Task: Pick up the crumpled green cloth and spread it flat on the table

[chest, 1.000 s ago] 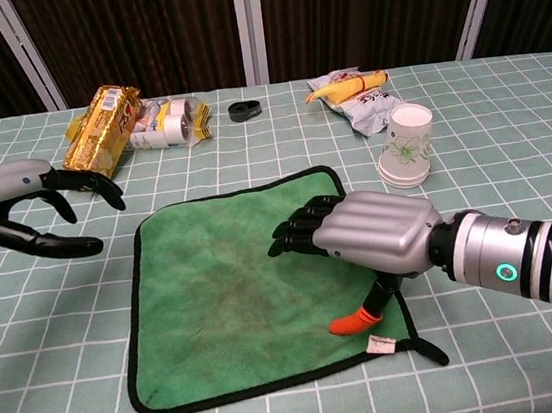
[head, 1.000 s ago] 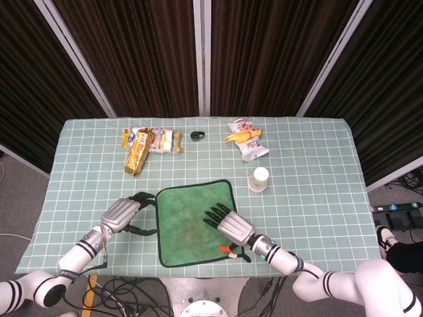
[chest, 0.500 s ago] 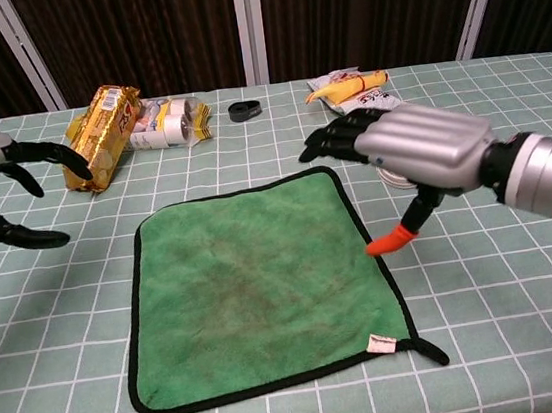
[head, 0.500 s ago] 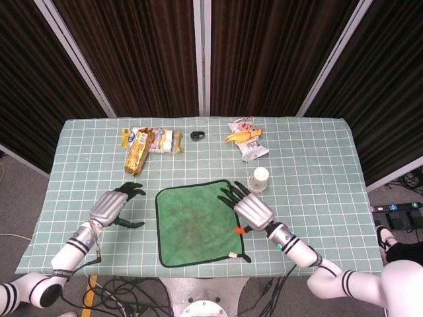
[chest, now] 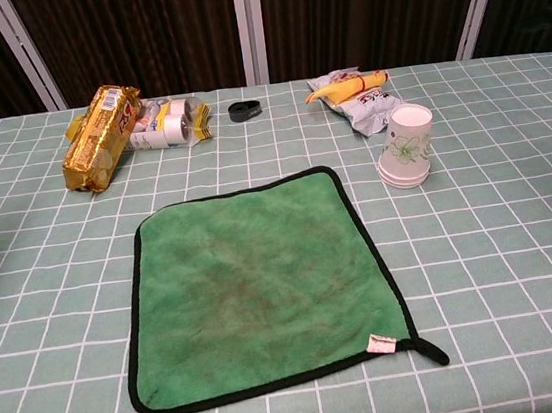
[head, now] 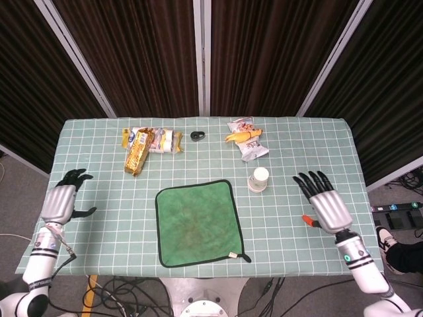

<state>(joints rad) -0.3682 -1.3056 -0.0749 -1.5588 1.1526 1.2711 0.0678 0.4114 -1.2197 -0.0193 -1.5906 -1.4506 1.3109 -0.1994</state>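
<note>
The green cloth (head: 197, 222) lies flat on the bench (head: 310, 142). Left hand (head: 61, 201) and right hand (head: 328, 208) hover wide apart, fingers (head: 309, 182) spread, holding nothing.

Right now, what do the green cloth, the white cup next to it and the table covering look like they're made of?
The green cloth looks like soft microfibre or terry: matte fuzzy nap, black stitched edging, a small sewn tag at one corner. The white cup, standing upside down, seems to be thin paper, matte with a printed floral pattern. The table covering looks like woven or vinyl-coated fabric, green with a white grid; which one is hard to tell.

left hand (head: 59, 201) | silver shell, black fingers | right hand (head: 328, 208) (orange thumb tip)
</note>
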